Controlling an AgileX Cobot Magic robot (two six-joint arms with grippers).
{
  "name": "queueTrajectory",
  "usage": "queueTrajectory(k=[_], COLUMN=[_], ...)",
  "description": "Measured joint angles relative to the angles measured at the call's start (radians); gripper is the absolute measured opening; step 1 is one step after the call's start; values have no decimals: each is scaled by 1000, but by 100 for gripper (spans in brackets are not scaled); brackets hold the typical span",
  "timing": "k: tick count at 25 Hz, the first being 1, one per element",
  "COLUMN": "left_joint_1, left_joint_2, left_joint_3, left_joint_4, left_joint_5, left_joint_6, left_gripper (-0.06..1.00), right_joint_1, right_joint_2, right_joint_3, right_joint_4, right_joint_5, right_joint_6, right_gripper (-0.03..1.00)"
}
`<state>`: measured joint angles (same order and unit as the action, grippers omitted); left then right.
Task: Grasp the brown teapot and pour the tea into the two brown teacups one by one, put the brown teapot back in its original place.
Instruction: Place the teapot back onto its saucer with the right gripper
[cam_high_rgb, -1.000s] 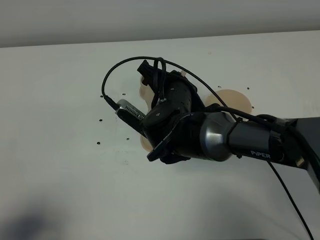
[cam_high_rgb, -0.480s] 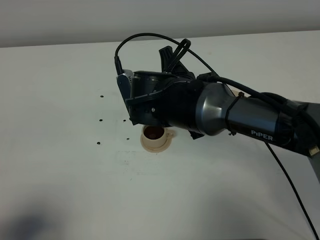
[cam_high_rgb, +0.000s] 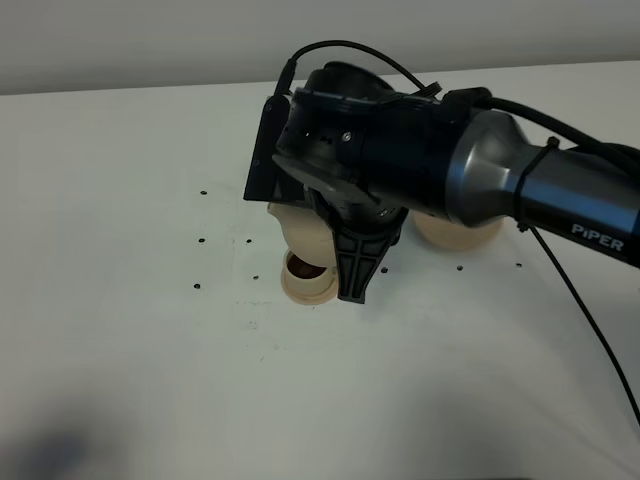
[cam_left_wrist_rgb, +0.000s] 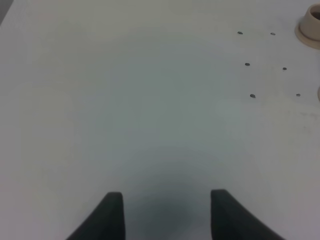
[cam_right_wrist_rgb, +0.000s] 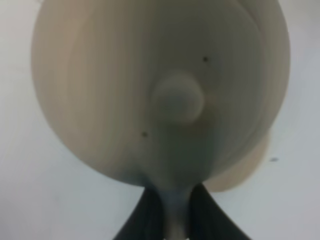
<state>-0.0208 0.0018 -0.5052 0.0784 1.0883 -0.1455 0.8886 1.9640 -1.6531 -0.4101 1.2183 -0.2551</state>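
Right tool (cam_right_wrist_rgb: 170, 212) grips brown teapot (cam_right_wrist_rgb: 160, 90) above teacup (cam_high_rgb: 306, 272).

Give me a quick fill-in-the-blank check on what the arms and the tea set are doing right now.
1. The right gripper is shut on the brown teapot by its ____.
2. The teacup in front of the teapot holds a ____ liquid.
3. The left gripper hangs over bare table with its jaws ____.

Missing words: handle; dark; open
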Motion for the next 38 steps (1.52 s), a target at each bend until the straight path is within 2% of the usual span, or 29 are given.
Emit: queueTrajectory(k=[5,13,15,21,29,38], left_joint_1=[0,0,0,0,0,0], left_joint_2=[0,0,0,0,0,0], left_joint_3=[0,0,0,0,0,0], left_joint_4=[0,0,0,0,0,0], left_joint_5=[0,0,0,0,0,0], left_joint_6=[0,0,1,1,1,1], left_gripper=[43,43,43,43,43,43], right_joint_1=[-46,-77,-78,-78,-98,-99], right_joint_2=[-29,-32,-45,-127,-131,-118], right_joint_3=[-1,85,139,335,468,511], right_joint_4=[155,222,222,188,173,172], right_joint_5=[3,3,-6,-177,-368,-400], right_joint_6=[56,86,97,169,194,216], right_gripper=[10,10,10,10,10,10])
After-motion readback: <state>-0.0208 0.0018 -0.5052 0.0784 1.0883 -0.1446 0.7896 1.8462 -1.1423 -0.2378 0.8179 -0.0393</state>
